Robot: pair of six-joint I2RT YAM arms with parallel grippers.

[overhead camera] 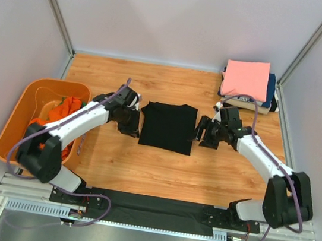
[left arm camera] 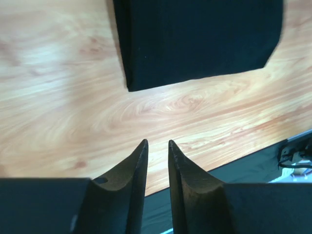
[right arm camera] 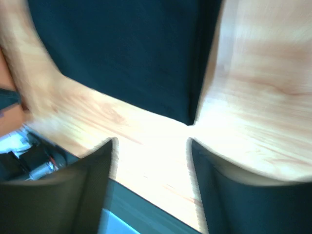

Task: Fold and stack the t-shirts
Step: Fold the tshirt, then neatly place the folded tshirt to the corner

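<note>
- Black t-shirt [overhead camera: 167, 126]: folded flat into a near-square panel on the table [overhead camera: 160, 171]. I see no clear long axis. Its left and right edges run near-to-far.
- Left gripper [overhead camera: 133, 127]: just beside the black t-shirt's left edge, not touching it. In the wrist view the shirt's corner lies ahead of the tips, with bare wood between. The jaws are drawn close with a thin slit between them and nothing in it.
- Right gripper [overhead camera: 206, 133]: just beside the black t-shirt's right edge. In the blurred wrist view, the shirt's corner sits ahead of the gap. The jaws are spread wide and hold nothing.
- Nearness: I judge both arms about equally close to the black t-shirt, one on each side. The right arm is nearer the stack.
- Stack [overhead camera: 245, 99]: far and right of the black t-shirt, well apart from it. The pink t-shirt [overhead camera: 246, 77] lies on top, with a navy t-shirt [overhead camera: 270, 91] beneath it and a cream layer at the bottom.
- Orange tub [overhead camera: 14, 118]: left of the black t-shirt, beyond the left arm. It holds crumpled orange t-shirts [overhead camera: 66, 109]; I cannot tell how many.
- Likely next step, in my judgement: leaving the black t-shirt flat on the table and moving the right arm toward the stack and the left toward the tub.
</note>
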